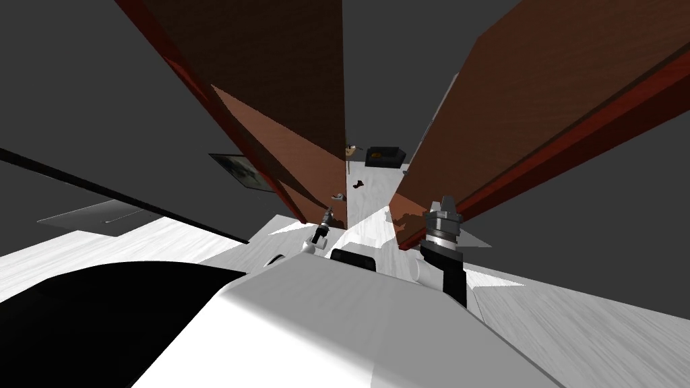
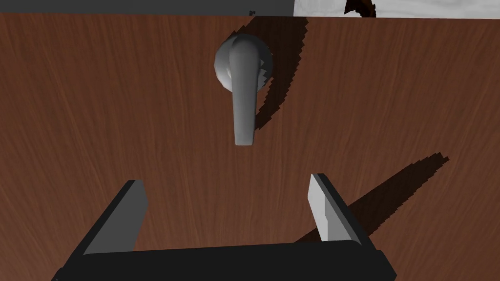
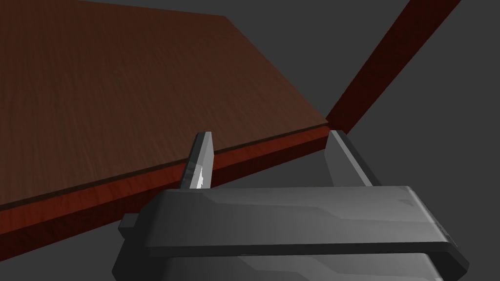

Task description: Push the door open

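The door (image 2: 97,122) was a brown, wood-grained panel right in front of my left gripper (image 2: 227,210). In the head view it ran from the upper left of the frame down to the centre. Its grey lever handle (image 2: 242,97) sat on a round rose near the door's free edge, with the lever pointing back towards my gripper.

My left jaws stood wide, about a third of the picture apart, and held nothing. The lever's tip lay just beyond the fingers (image 2: 324,210), in line with the gap between them and clear of both. The fingers threw long shadows across the wood. They looked close to the panel, but I could not tell whether the tips touched it.

My right gripper (image 3: 271,158) was equally wide and also empty. It sat right of centre in the head view, pointing at a second brown panel (image 3: 122,88) edged by a dark red strip (image 3: 146,188). The fingertips were near that strip.

Between the two panels, at the centre of the head view, a narrow gap showed pale floor (image 1: 364,202) and a dark sofa (image 1: 384,156) well beyond. A framed picture (image 1: 236,172) hung on the grey wall left of the door.
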Available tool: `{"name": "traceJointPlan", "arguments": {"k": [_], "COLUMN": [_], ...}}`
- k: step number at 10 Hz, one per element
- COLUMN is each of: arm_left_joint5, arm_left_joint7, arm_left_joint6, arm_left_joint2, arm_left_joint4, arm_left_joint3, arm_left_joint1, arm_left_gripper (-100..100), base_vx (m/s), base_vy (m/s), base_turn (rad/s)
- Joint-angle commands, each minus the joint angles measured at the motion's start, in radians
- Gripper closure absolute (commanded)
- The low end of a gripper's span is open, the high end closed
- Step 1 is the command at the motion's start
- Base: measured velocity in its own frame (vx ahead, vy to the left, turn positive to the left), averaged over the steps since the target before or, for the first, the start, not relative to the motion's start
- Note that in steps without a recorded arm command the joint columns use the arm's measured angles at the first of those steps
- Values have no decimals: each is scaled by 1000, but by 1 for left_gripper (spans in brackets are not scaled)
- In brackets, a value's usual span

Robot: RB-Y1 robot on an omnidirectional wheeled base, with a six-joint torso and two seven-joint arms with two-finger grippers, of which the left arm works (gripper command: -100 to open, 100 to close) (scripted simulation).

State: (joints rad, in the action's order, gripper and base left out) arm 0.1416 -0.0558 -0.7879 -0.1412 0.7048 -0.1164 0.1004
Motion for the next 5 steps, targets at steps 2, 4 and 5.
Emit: {"name": "traceJointPlan", "arguments": {"k": [2, 4, 5], "arm_left_joint5": [2, 3, 4], "arm_left_joint7": [3, 5, 6], "arm_left_joint6": [-3, -7, -9], "arm_left_joint2": [2, 5, 6], "arm_left_joint4": [-5, -11, -13], "arm_left_joint3": [5, 10, 12], "arm_left_joint1": [1, 2, 2], "arm_left_gripper": [-100, -100, -100], "base_vx": [186, 207, 191], "base_vy": [2, 3, 21], "base_turn": [-27, -27, -30]}}
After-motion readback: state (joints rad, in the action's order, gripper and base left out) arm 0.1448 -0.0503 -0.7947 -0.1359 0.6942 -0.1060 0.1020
